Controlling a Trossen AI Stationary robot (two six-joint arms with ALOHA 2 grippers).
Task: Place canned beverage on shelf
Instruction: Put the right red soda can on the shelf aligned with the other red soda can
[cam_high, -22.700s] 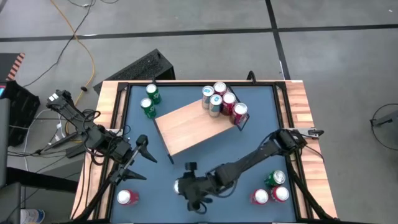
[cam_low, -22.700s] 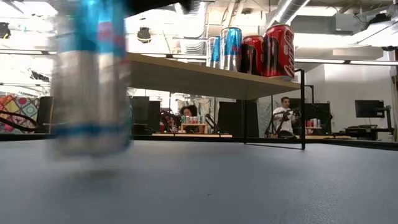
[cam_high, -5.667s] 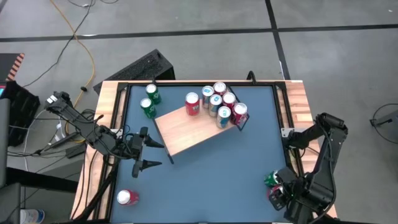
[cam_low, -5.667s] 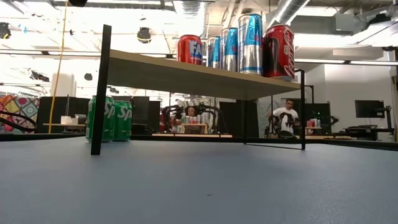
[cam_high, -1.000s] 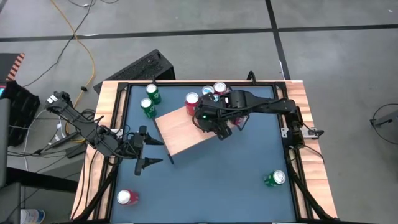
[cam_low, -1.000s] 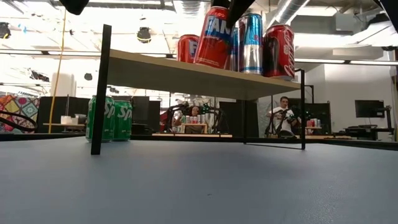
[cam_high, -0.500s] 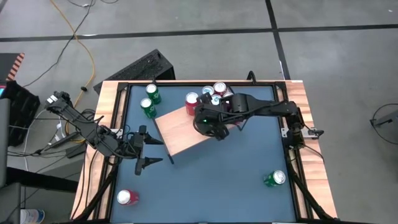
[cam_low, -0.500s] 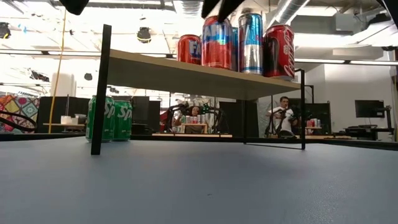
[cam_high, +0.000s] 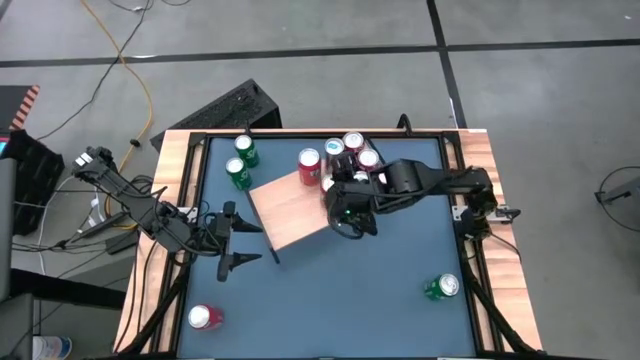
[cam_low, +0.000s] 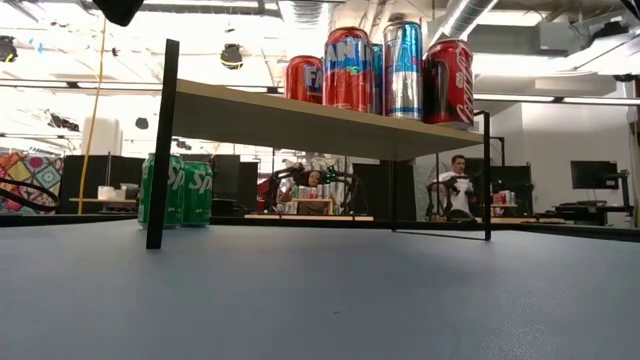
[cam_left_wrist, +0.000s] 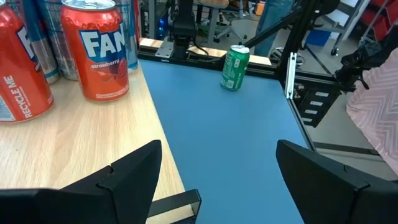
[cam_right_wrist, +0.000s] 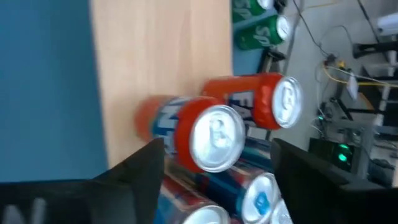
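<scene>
From above, only round silver lids on the low light-wood shelf with thin black legs (cam_high: 290, 208) — the right pincer (cam_high: 349, 222) above its near edge, fingers spread, holding nothing. From desk level, upright on the shelf, the glossy red strawberry soda can (cam_low: 348, 70), free, beside another red can (cam_low: 303, 79). Left pincer (cam_high: 232, 239) over the dark blue desk (cam_high: 350, 290) — open, empty. Two green cans (cam_low: 177, 189) behind the shelf.

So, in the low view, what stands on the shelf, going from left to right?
Small red can → taller red Fanta can → silver-and-blue can → red cola can, all on the shelf.
</scene>
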